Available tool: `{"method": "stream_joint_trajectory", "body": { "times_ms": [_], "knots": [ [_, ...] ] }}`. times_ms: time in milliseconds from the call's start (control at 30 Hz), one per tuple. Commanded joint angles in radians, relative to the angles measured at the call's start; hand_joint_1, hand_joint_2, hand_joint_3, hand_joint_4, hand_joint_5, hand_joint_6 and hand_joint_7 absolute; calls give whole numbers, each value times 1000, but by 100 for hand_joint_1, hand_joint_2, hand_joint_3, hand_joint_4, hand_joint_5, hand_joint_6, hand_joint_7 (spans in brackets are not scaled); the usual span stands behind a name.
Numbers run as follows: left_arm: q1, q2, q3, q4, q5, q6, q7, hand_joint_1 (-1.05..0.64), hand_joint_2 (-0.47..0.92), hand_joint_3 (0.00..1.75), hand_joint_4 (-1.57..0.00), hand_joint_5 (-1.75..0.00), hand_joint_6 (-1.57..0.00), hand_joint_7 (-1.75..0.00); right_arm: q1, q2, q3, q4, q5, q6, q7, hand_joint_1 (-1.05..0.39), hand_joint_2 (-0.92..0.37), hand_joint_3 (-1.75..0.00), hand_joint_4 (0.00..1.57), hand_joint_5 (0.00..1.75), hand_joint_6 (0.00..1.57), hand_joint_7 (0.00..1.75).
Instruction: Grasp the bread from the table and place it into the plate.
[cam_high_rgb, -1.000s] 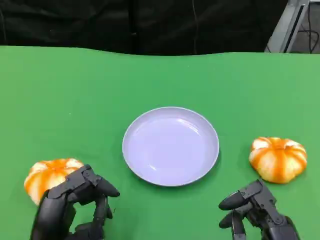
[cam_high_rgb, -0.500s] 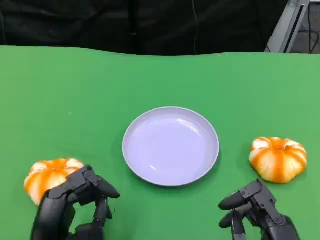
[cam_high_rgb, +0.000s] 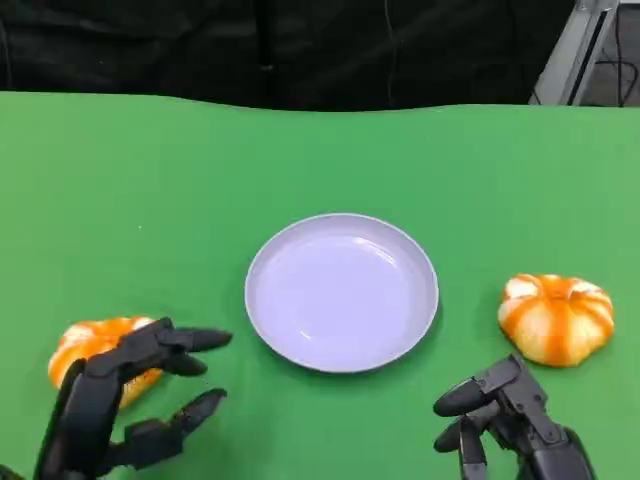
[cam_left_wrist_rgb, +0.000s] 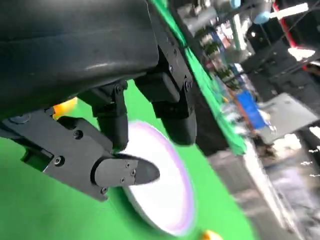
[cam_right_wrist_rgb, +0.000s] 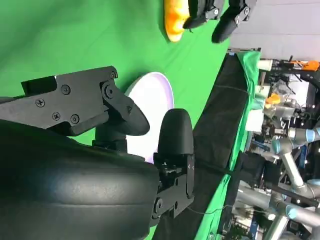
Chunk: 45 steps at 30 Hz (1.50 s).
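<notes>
Two orange-and-white pumpkin-shaped breads lie on the green table: one (cam_high_rgb: 85, 345) at the near left, one (cam_high_rgb: 556, 317) at the right. A pale lilac plate (cam_high_rgb: 342, 290) sits between them in the middle. My left hand (cam_high_rgb: 115, 410) hovers just in front of and partly over the left bread, fingers spread apart with nothing held. My right hand (cam_high_rgb: 505, 420) sits low at the near right, below the right bread, fingers loosely apart and holding nothing. The plate (cam_left_wrist_rgb: 165, 190) shows past my left fingers (cam_left_wrist_rgb: 120, 170) in the left wrist view. In the right wrist view the left bread (cam_right_wrist_rgb: 175, 17) lies beyond the plate (cam_right_wrist_rgb: 150, 112).
The green table (cam_high_rgb: 150, 200) stretches back to a black curtain (cam_high_rgb: 300, 50). A metal stand (cam_high_rgb: 585, 50) is at the far right corner. Lab clutter and another robot arm (cam_right_wrist_rgb: 285, 150) lie beyond the table edge.
My left hand has spread its fingers apart and shifted slightly lower left beside the left bread. The right hand, plate and breads have stayed put.
</notes>
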Motion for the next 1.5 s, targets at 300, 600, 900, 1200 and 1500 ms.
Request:
{"method": "stream_joint_trajectory", "body": {
  "times_ms": [300,600,900,1200,1500],
  "knots": [
    [-14,190,-78,-295,447,490,3,-48,92,15,-13,-69,-49,-4,-6,5,15,-8,10,24,-10,-1,-92,-101,23,175,10,175],
    [-13,228,-125,-319,439,553,21,-48,92,13,-14,-64,-49,-3,-6,5,16,-9,12,28,-10,-1,-92,-103,23,175,10,175],
    [-200,264,-320,-181,739,866,-181,-47,91,8,0,-47,-27,0,3,3,16,-19,6,29,-13,-2,-92,-100,23,175,9,175],
    [-262,267,-404,-77,741,965,-158,-49,92,4,0,-51,-25,0,14,2,20,-31,10,33,-10,-3,-92,-99,22,175,9,175],
    [-305,267,-440,6,713,1004,-171,-49,92,4,0,-45,-23,-1,12,4,22,-35,10,44,-10,-2,-92,-99,21,175,8,175]
  ]
}}
